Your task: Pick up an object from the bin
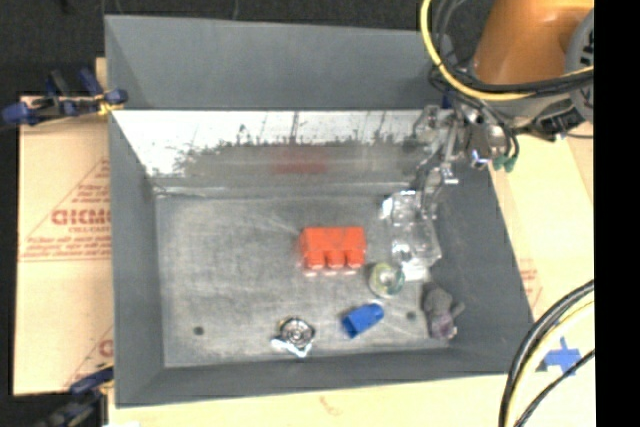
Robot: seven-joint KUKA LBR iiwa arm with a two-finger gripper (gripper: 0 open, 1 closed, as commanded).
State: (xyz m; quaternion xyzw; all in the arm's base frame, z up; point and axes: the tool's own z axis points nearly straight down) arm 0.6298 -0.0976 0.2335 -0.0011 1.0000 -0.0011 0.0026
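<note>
1. Nearest to the gripper: a small round thing (385, 278), pale green-yellow and glossy. Lies loose on the bin floor, at about four o'clock from the floor's middle.
2. Rests on the floor, unlifted, with nothing seen clamped round it. Judged from that: pick not yet made, with closing on a thing and raising it clear both left to do.
3. At its one o'clock, just beside it: the gripper (412, 250), clear-looking and low over the floor. Cannot tell whether spread or clenched, nor whether touching the round thing.
4. At its ten o'clock, near: an orange-red block (333, 248), studs along one edge, flat on the floor.
5. At its seven o'clock, near: a small blue piece (362, 319). At its four o'clock: a grey-purple lump (440, 311) by the foot of the right wall.
6. Farther off at eight o'clock: a small silvery-white thing (295, 337), close to the front wall.
7. Round all of these: the grey bin (200, 245).
8. Beyond the rim at one o'clock: the arm's orange cover (530, 10), looped with cables.
</note>
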